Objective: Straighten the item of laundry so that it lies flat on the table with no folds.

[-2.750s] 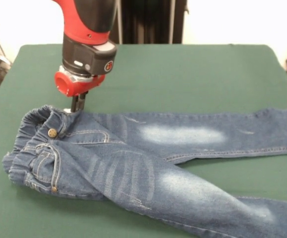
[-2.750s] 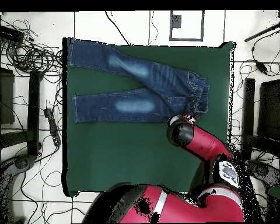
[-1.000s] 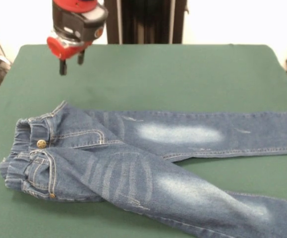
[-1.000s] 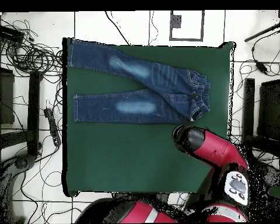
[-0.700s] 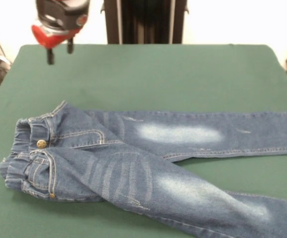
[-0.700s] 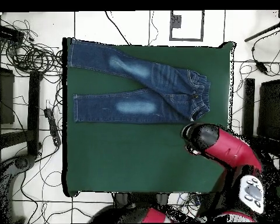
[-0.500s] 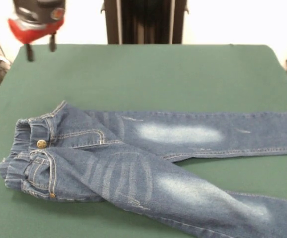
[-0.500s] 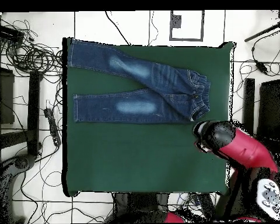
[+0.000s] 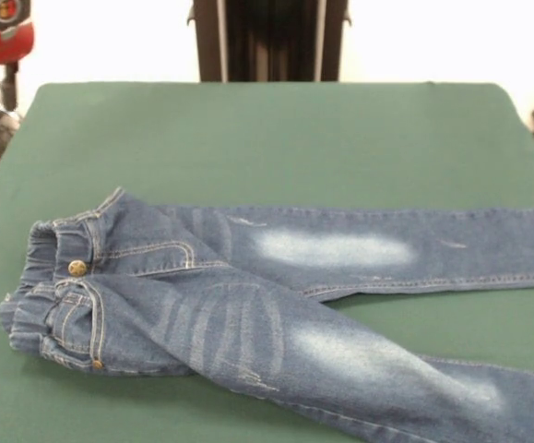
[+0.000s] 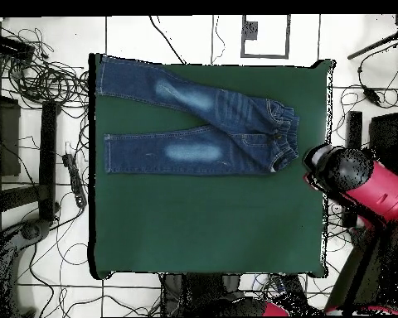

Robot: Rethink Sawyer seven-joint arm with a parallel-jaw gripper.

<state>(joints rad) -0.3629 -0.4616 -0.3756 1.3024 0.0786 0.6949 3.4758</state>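
Two legs of the jeans (image 9: 248, 305) lie spread on the table (image 9: 276, 138); gripper (image 9: 4, 78) state unclear.

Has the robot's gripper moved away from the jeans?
Yes. The gripper has drawn back off the jeans and now sits past the table's side edge.

Bench (image 9: 276, 138): dark green cloth cover, plain, no pattern.

Jeans (image 9: 248, 295): blue denim, darker at the seams; a faded whitish patch on each thigh, pale whisker stripes fanning across the nearer hip, tan stitching round pockets and fly, elasticated waistband in the same blue.

Button (image 9: 77, 268): brass, on the waistband.

Arm (image 10: 360, 186): red with black.

Floor (image 10: 182, 37): whitish tiles, dark joints, black cables.
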